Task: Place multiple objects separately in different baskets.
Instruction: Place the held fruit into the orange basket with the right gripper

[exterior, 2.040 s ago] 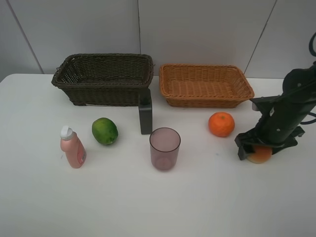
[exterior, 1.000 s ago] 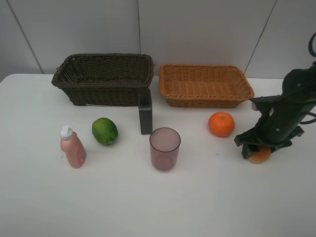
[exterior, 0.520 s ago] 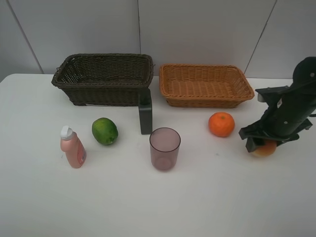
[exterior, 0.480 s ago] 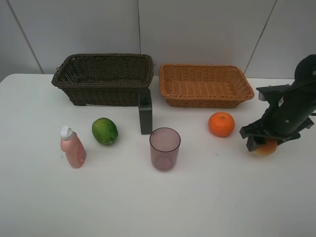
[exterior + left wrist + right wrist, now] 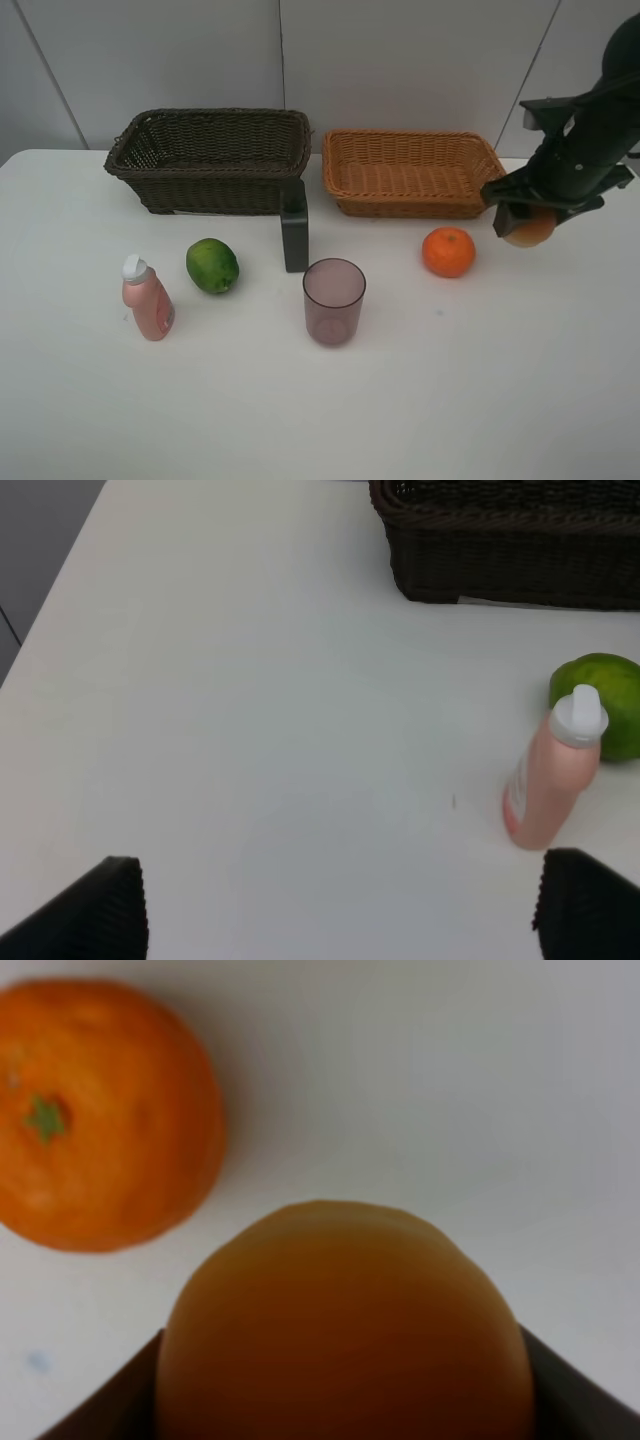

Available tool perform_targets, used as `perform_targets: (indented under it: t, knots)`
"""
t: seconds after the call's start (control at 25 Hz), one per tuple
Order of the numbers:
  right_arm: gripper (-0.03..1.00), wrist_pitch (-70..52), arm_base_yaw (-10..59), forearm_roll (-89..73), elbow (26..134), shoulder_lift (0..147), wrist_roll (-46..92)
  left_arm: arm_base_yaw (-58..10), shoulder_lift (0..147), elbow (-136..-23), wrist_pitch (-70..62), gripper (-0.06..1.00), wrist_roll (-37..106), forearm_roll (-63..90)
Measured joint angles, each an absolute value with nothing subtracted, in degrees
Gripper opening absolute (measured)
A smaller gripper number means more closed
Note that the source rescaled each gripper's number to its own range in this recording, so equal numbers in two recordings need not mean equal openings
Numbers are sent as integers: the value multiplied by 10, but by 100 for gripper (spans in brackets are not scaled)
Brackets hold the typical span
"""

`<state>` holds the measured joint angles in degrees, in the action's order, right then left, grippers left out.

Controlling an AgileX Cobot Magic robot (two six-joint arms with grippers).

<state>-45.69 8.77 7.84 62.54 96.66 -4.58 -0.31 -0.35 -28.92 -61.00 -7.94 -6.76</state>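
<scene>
Exterior high: right end effector (image 5: 524,212) is partly closed around the peach-like fruit (image 5: 531,231). The fruit looks clear of the desk (image 5: 450,390), just beside the tan basket (image 5: 415,205)'s right end, with the orange (image 5: 448,251) nearby on the desk. Left end effector (image 5: 350,920) is wide open and empty, near the pink bottle (image 5: 550,780). Risk: the round fruit slips from the jaws, or is let go short of the rim, hits the wicker wall and rolls off the desk edge.
</scene>
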Motion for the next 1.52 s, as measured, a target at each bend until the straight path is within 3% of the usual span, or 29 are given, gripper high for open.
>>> perform_targets:
  t: [0.8,1.52]
  knots:
    - [40,-496,112,82,894,1110,-45,-3,-3,-289,-610,100,-79,-68]
    - [40,-352,112,121,904,1204,0,-3,-3,-289,-610,100,-79,-68]
